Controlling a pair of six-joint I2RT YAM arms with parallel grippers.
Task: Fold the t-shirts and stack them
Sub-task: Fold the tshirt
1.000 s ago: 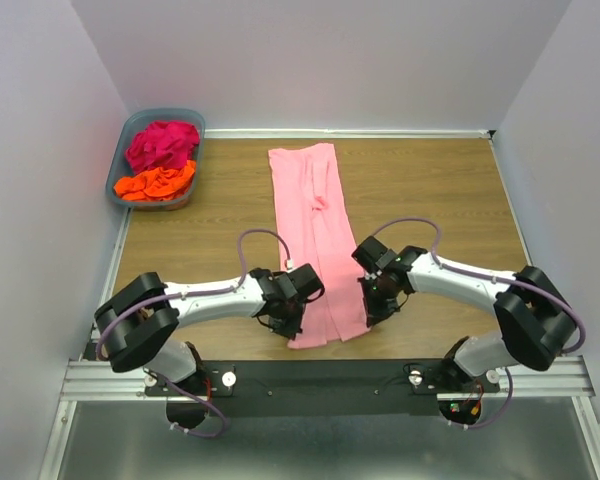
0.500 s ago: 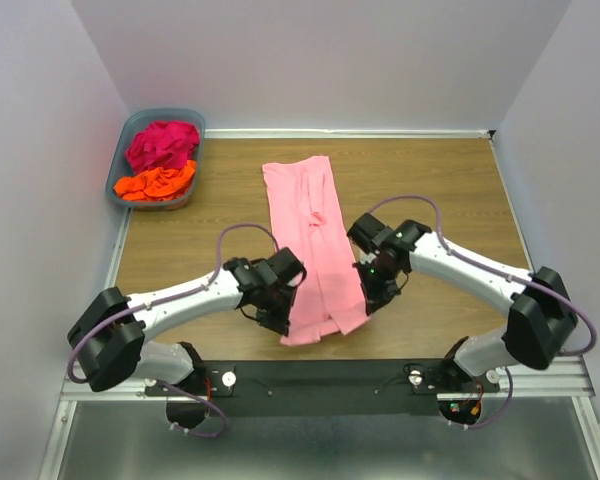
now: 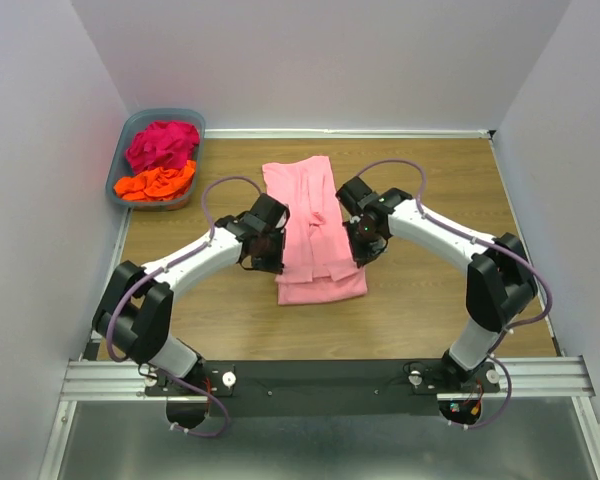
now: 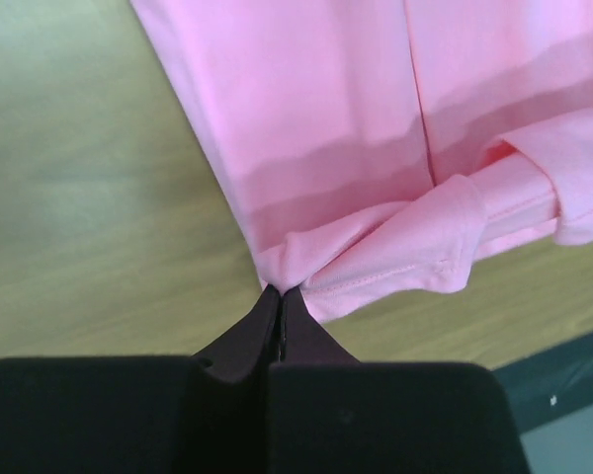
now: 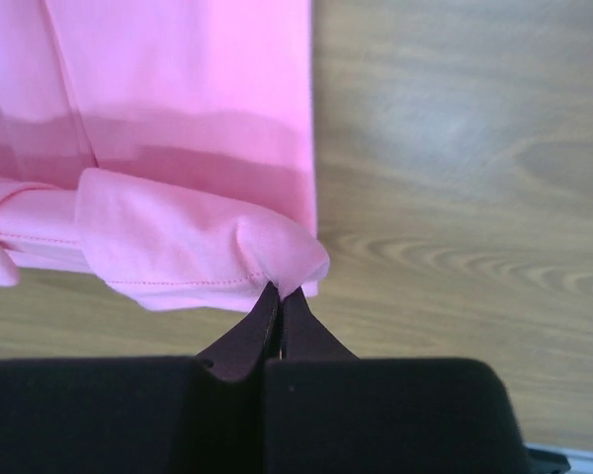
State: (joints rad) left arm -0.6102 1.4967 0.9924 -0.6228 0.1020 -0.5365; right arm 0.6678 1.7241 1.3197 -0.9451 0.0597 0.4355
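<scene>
Both pairs of jaws clamp hem corners of the light pink t-shirt (image 3: pixel 318 210), seemingly to double it over lengthwise.

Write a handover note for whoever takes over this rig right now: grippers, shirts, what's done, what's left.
Left gripper: shut on one hem corner of the light pink t-shirt.
Right gripper: shut on the other hem corner.
Light pink t-shirt: a narrow strip on the table, near end doubled back over itself.
Magenta t-shirt and orange t-shirt: crumpled in the grey-blue basket.
Done: the pink shirt's sides are folded in.
Left: finish this fold and release, then fold the other two and stack.
</scene>
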